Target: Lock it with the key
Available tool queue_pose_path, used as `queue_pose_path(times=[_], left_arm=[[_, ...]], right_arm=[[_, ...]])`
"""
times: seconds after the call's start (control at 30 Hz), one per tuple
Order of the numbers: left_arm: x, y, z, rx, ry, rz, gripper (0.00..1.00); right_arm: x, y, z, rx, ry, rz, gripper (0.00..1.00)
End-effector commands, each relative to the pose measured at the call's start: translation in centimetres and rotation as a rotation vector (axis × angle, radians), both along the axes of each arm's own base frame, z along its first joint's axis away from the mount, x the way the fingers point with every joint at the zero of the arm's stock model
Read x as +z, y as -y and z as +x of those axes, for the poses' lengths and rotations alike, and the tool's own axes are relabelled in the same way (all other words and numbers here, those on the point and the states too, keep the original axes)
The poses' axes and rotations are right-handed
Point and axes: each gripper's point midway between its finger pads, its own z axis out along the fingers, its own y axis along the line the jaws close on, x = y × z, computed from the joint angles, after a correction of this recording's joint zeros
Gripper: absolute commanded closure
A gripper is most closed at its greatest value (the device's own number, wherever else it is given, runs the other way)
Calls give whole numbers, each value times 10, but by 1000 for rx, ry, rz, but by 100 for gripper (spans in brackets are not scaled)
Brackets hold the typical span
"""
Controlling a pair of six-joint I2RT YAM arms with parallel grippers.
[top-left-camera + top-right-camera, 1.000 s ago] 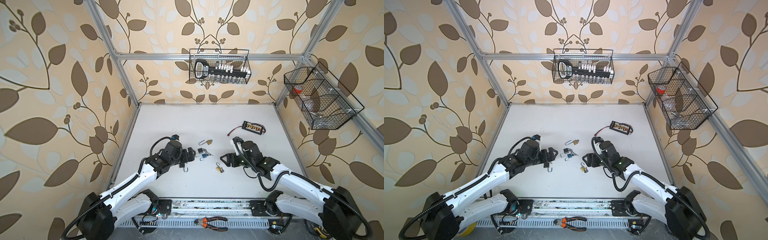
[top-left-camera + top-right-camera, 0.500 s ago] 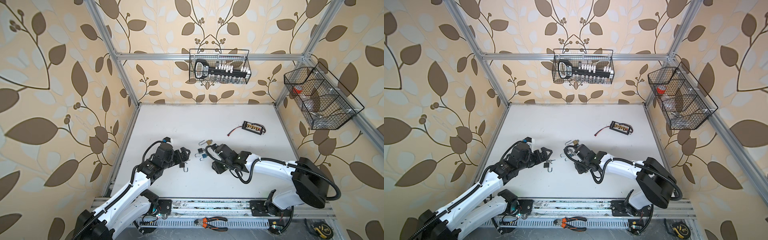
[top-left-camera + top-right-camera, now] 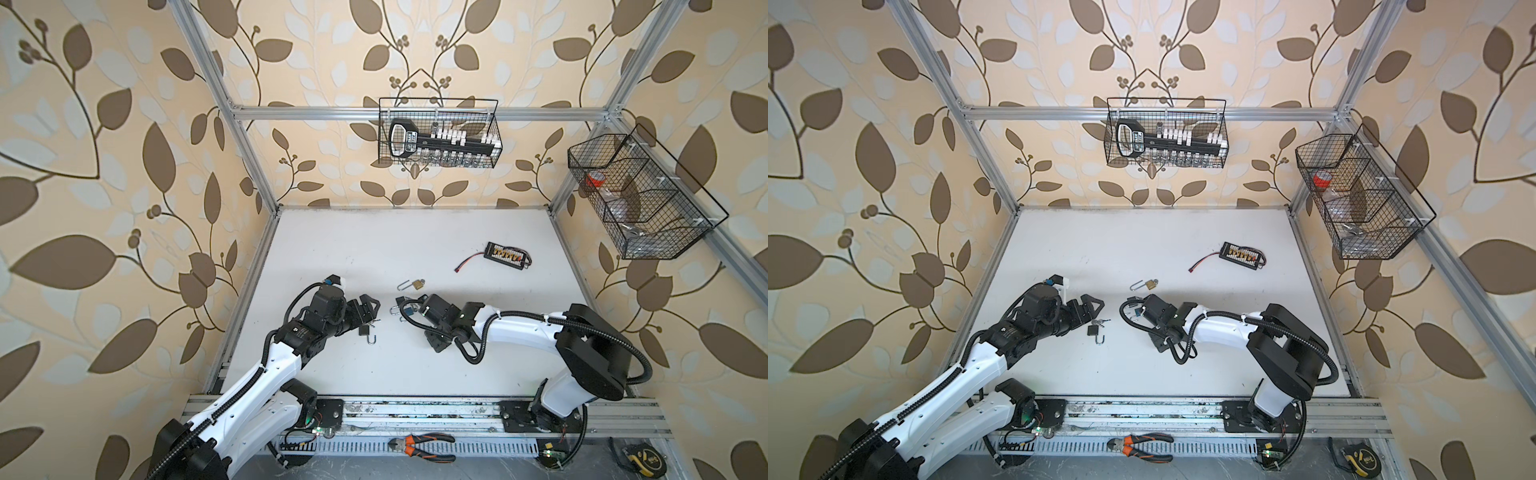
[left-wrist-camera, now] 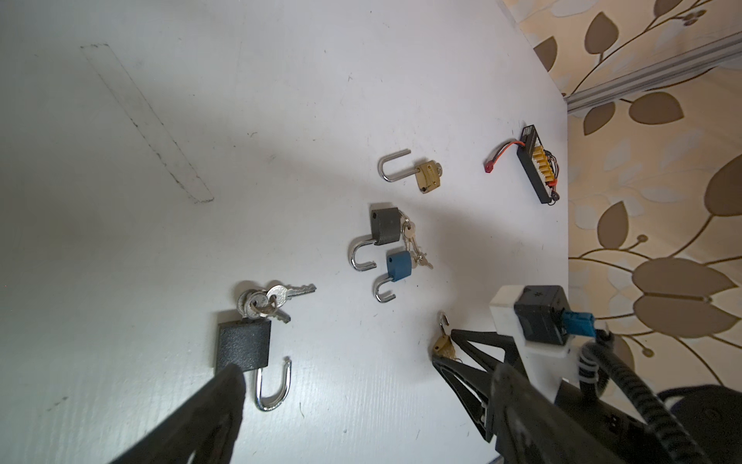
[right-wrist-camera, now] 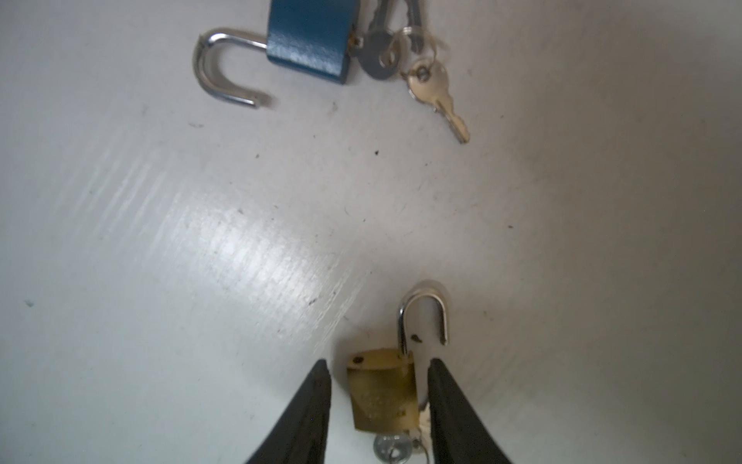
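**Right arm swung to mid-table; left arm drawn back slightly**

Since a second ago the right arm has come from the right half to mid-table, and the left arm has retreated a little toward its own side.

Right gripper (image 5: 377, 363) stands over the small brass padlock (image 5: 381, 395). The claw is narrow, with one finger (image 5: 317, 401) on each side of the lock body. A sliver of table shows on both sides and no contact is seen. The open steel shackle (image 5: 423, 311) points away from the wrist. A silver key (image 5: 391, 448) sits in the lock's base, cut off by the frame edge. In both top views this lock is hidden under the right wrist.

Left gripper (image 3: 371, 309) is wide open. One fingertip (image 4: 225, 385) overlaps a corner of the matt black padlock (image 4: 243, 341); it hangs well above, not touching. The other finger is a blur. This lock's shackle is open, and its ring of keys (image 4: 261, 303) lies at its base.

Between the arms a grey padlock (image 4: 386, 225) and a blue padlock (image 4: 399, 267) lie just beside each other. Their keys overlap, and which ring belongs to which lock is unclear. A long-shackled brass padlock (image 3: 417, 284) lies further back, apart.

Room: a strip of bare white table (image 3: 374, 249) runs between the grippers. The back half is open up to the frame, except for a black connector board with yellow sockets (image 3: 508, 254).

Writing: the white label on the black tool rack (image 3: 453, 143) in the rear wire basket (image 3: 497, 124) is too small to read. The stamp on the small brass body is blurred.
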Motion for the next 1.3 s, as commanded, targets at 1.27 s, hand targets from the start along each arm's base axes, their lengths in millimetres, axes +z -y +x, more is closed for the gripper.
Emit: queue_pose_path(times=[1.27], left_arm=[[111,44,26,-202,225,-145,7]], right_arm=[[163,-6,30,-91,258,738,100]])
